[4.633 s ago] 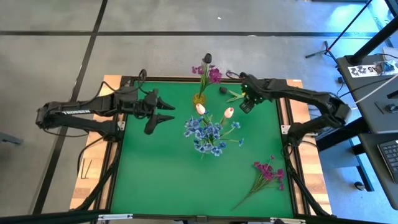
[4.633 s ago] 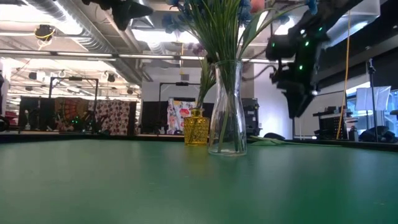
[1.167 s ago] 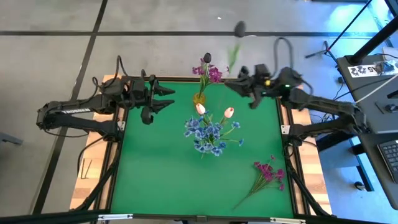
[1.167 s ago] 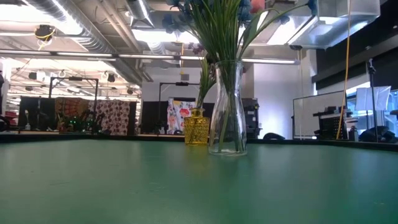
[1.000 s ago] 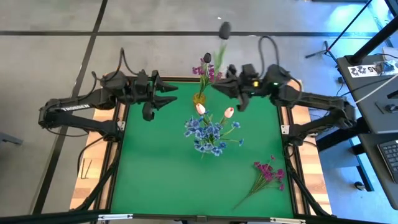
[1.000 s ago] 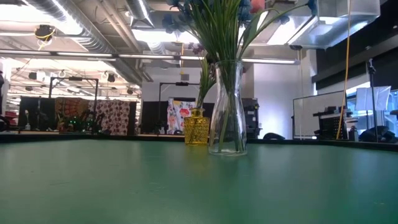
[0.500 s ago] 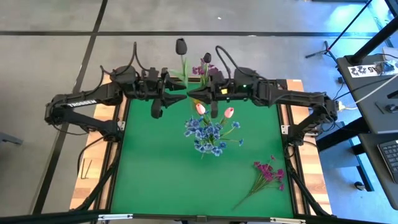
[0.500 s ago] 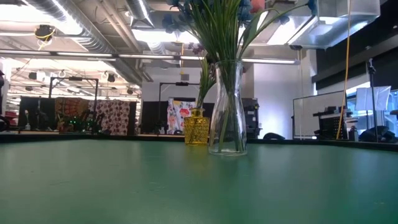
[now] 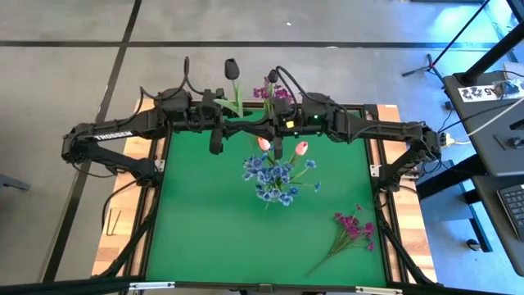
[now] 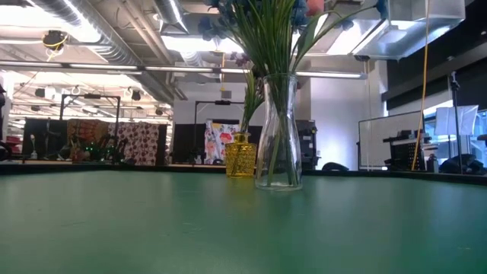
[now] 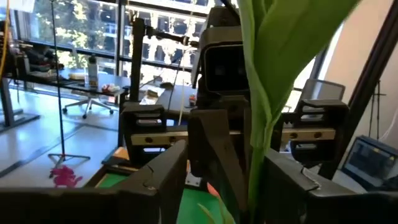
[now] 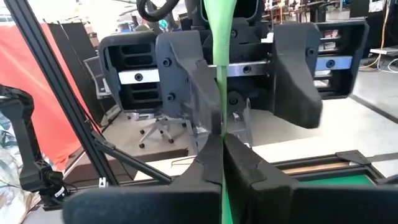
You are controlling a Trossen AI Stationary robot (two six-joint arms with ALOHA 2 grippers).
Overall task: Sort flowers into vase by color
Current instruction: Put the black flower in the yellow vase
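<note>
While the dark tulip (image 9: 232,65) is hanging in the air over the back edge of the surface (image 9: 205,229), I'm holding its green stem pinched in the closed right gripper (image 12: 221,146). Moments ago this flower was swinging high out to the right; now I'm bringing it nose to nose with the left gripper (image 9: 230,124), whose fingers (image 11: 163,171) are spread either side of the stem and narrowing. That reads to me as a handover starting. Behind sits the yellow vase (image 10: 240,159); the clear vase (image 10: 277,137) is holding blue blossoms.
</note>
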